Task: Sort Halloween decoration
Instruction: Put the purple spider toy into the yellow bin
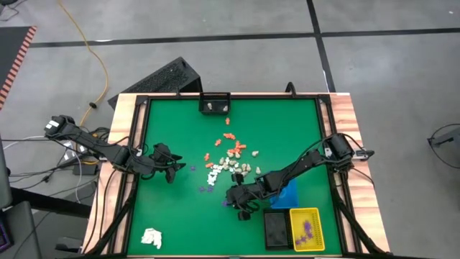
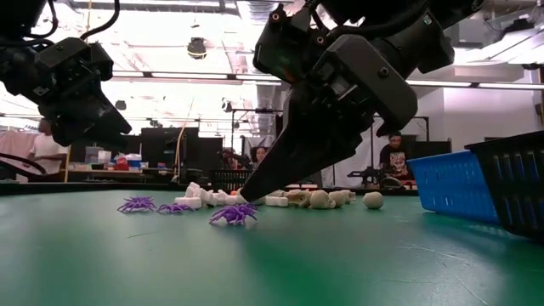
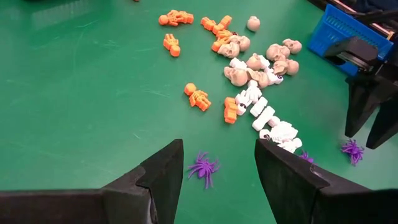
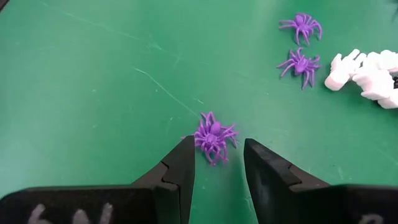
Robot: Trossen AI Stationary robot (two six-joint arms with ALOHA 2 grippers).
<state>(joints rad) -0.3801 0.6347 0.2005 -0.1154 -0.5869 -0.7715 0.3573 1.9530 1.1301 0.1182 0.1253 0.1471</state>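
Green felt table; right claw parted over purple spider, left claw parted.

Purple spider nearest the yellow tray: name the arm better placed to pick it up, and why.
Right. The right gripper is open, low at the mat, its fingers flanking that purple spider. The left gripper hovers farther away.

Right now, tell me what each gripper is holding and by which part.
Nothing is held. The right gripper is open, its fingers down at a purple spider on the table but not closed on it. The left gripper is open and empty above another spider.
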